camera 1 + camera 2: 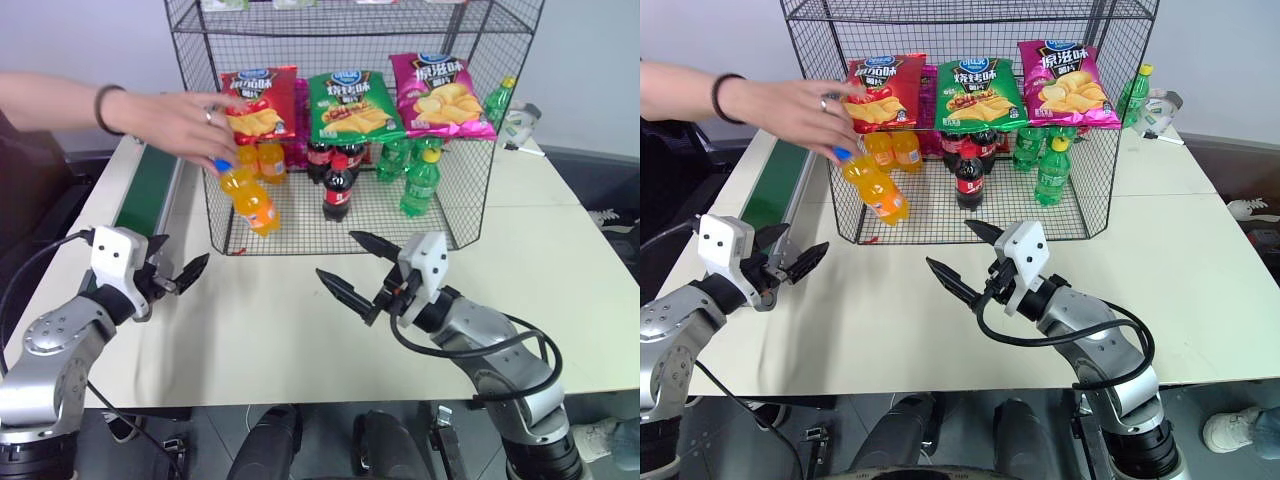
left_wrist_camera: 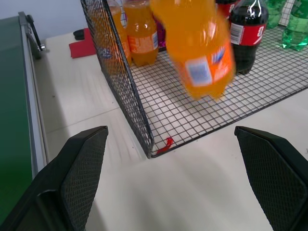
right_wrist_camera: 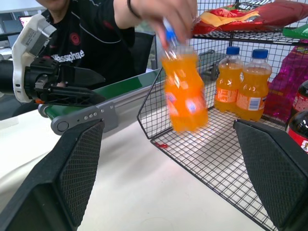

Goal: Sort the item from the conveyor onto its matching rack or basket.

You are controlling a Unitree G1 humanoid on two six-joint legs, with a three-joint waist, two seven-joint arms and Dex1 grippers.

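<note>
We find our left gripper [image 1: 187,272] level, its black fingers spread wide and empty. Our right gripper [image 1: 358,265], well apart to its right, likewise stands open, empty.

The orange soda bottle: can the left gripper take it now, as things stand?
Probably not yet. A person's hand holds the orange soda bottle by its cap, in the air at the rack's front left corner. The left gripper is open and nothing stands between, but the bottle hangs above and beyond it.
</note>
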